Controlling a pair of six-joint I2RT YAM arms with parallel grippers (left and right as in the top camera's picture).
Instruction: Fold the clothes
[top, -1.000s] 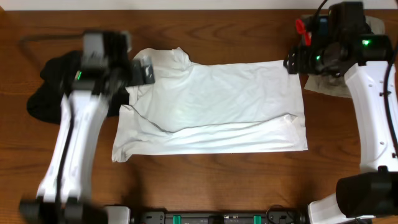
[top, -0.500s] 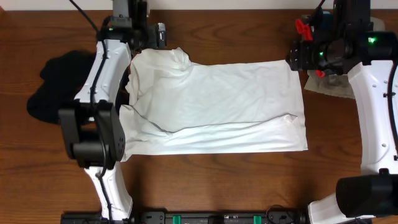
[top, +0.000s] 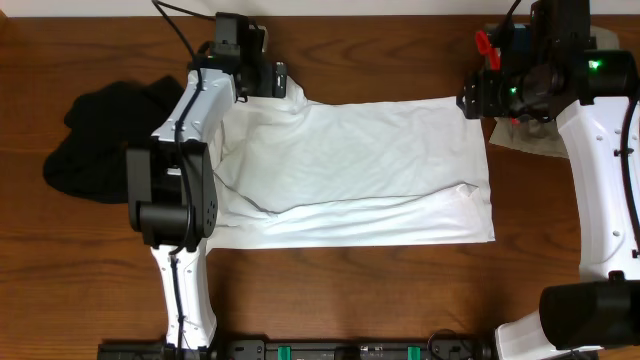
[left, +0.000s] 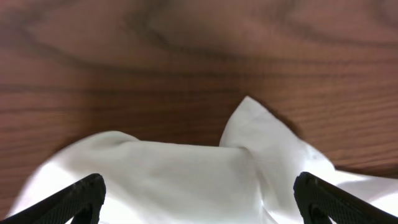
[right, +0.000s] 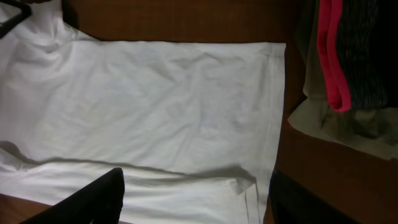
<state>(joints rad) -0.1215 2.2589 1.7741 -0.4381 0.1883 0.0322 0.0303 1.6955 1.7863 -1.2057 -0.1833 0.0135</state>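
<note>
The white T-shirt (top: 350, 160) lies spread across the middle of the table, with a long crease along its lower part. The black garment (top: 90, 140) sits bunched at the far left. My left gripper (top: 275, 78) hovers open over the shirt's top left corner; in the left wrist view white cloth (left: 186, 174) lies below the wide-apart fingertips (left: 81, 198), nothing held. My right gripper (top: 468, 100) is open above the shirt's top right corner. In the right wrist view the shirt (right: 155, 99) fills the left two-thirds of the frame, its creased lower part between the fingers (right: 93, 199).
A grey garment with red-orange trim (right: 357, 50) lies on a khaki-olive garment (right: 336, 127) just right of the shirt, under the right arm (top: 600, 170). Bare wood (top: 340, 300) runs along the front. The table's back edge is close behind both grippers.
The left arm swung from over the black garment up and right to the shirt's top left corner. The right gripper stayed put.
</note>
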